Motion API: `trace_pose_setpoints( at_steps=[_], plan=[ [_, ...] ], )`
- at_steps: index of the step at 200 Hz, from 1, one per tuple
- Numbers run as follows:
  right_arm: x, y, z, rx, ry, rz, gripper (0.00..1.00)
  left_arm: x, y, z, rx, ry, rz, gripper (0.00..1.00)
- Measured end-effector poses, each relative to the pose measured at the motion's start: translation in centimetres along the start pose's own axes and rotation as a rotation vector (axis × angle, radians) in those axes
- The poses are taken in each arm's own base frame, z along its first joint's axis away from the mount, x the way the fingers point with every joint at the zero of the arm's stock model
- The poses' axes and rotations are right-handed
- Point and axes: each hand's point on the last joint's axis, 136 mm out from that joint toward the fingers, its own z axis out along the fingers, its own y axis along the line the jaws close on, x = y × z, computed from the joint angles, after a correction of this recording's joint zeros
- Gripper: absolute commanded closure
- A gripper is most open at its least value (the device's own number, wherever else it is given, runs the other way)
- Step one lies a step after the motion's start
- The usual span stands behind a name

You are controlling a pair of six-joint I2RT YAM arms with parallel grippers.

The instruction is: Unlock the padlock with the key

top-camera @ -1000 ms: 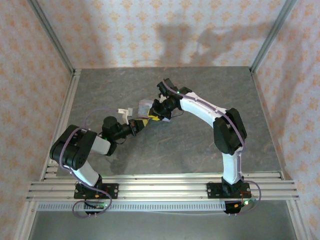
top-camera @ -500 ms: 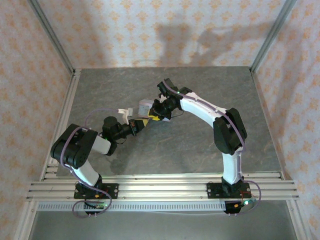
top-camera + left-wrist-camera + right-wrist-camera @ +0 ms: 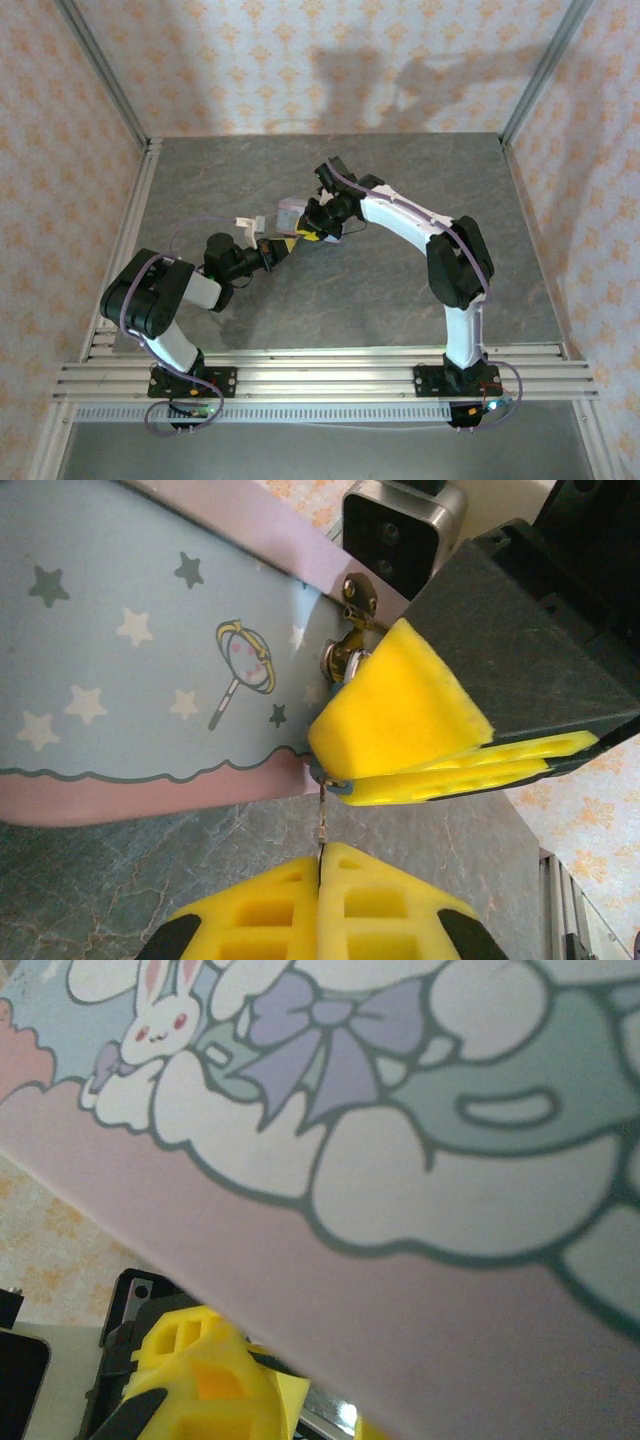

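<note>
The thin pale key [image 3: 323,820] stands on edge, pinched between the yellow fingers of my left gripper [image 3: 322,865], which is shut on it. Its tip reaches up into the tiny dark teal padlock [image 3: 342,786]. The padlock is mostly hidden, clamped between the yellow pads of my right gripper [image 3: 332,768]. From above, the left gripper [image 3: 282,246] and right gripper [image 3: 305,236] meet tip to tip just in front of the tin.
A pastel blue-pink cartoon tin box [image 3: 150,650] stands right behind the padlock, with its metal latch [image 3: 352,630] beside the right fingers. Its bunny lid [image 3: 400,1160] is close over the right wrist camera. Grey table [image 3: 400,300] spreads around; side rails and walls enclose it.
</note>
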Motion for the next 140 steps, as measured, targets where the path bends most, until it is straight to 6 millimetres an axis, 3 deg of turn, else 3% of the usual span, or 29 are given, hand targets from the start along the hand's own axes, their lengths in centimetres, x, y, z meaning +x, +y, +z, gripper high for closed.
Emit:
trace_pose_setpoints(
  at_steps=[140],
  plan=[
    [-0.05,0.07,0.03,-0.010,0.003,0.014,1.00,-0.33,-0.26,-0.16,0.001,-0.013,0.008,1.00]
  ],
)
